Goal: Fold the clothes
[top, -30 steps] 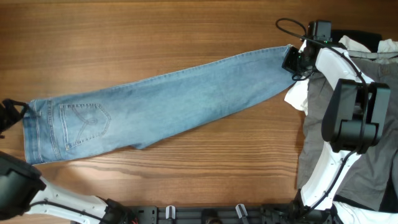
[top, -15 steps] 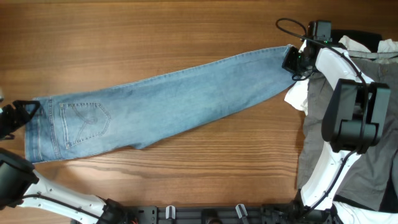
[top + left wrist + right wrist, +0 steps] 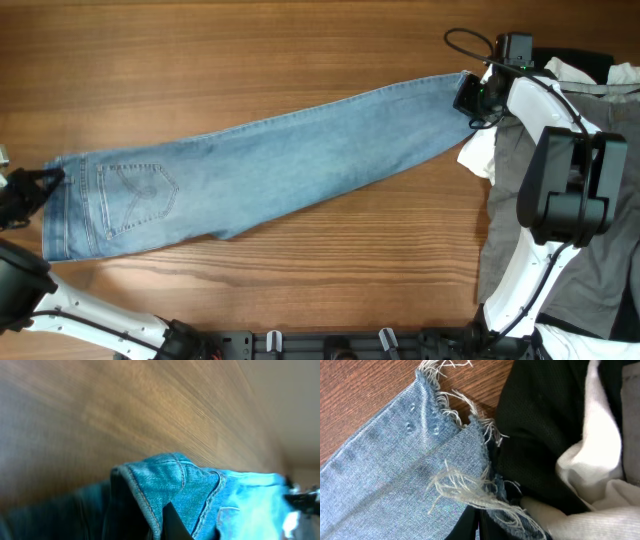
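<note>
The clothes in play are light-blue jeans (image 3: 270, 165), folded lengthwise and stretched flat slantwise across the wooden table. The waist with its stitched pocket (image 3: 135, 195) lies at the left, the leg end at the upper right. My left gripper (image 3: 38, 185) is at the far left edge, shut on the waistband. In the left wrist view the waistband (image 3: 190, 480) bunches up over a dark finger (image 3: 176, 524). My right gripper (image 3: 470, 97) is shut on the frayed hem (image 3: 465, 487), whose threads drape over its fingers (image 3: 470, 527).
A pile of garments lies at the right edge: grey trousers (image 3: 515, 200), a white piece (image 3: 478, 152) and black cloth (image 3: 540, 420) right beside the hem. The right arm (image 3: 565, 190) reaches over that pile. Bare wood (image 3: 250, 60) lies behind the jeans.
The left gripper has closed on the waistband, after standing open at its edge a second ago. The waist end has shifted slightly. The right gripper and hem have not moved.
</note>
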Tool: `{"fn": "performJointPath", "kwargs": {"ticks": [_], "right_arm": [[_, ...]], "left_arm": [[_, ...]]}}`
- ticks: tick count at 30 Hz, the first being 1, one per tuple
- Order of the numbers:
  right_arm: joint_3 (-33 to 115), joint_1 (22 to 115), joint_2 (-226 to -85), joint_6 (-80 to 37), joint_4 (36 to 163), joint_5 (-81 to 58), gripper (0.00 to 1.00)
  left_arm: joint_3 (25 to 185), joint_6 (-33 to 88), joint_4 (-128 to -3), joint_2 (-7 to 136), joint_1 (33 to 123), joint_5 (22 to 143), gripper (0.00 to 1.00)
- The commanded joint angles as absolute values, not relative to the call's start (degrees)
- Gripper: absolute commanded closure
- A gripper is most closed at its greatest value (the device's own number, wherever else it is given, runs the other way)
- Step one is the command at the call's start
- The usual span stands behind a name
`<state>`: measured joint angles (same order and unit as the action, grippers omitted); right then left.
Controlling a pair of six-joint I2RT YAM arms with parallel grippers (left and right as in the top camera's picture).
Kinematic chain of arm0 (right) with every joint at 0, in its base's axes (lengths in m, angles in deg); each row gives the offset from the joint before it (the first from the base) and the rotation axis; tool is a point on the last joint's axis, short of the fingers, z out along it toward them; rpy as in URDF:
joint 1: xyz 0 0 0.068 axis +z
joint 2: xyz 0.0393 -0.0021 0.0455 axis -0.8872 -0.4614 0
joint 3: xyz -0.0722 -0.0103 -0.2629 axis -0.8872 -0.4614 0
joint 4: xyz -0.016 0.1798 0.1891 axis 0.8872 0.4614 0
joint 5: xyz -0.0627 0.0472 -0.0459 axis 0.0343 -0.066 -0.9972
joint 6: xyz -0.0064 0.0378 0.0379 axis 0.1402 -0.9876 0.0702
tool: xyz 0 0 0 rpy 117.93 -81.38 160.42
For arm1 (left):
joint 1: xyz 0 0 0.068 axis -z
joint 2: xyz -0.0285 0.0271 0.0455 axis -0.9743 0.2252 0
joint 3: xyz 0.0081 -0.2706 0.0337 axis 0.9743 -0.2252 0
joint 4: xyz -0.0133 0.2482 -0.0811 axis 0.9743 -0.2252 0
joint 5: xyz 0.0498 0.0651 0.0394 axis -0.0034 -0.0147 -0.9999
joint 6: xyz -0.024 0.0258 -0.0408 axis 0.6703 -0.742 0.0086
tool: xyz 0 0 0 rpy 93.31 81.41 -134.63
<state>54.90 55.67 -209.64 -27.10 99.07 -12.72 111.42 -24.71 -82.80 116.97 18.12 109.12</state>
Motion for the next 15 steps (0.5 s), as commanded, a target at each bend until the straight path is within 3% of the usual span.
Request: {"fn": "performJointPath", "kwargs": {"ticks": [1,8,15], "right_arm": [[53.44,55.80,-212.89,-30.14,98.66,-12.91,0.96],[53.44,55.80,-212.89,-30.79,98.77,-12.91,0.96],[53.44,55.80,-212.91,-30.84,98.68,-12.93,0.96]], "left_arm": [[115.16,-21.60,-88.61,114.28,14.40,110.20,0.96],[122.15,-21.23,-100.26,111.09,8.35,106.96,0.96],[122.26,-16.56,-97.97,110.58,7.34,99.90,0.96]]}}
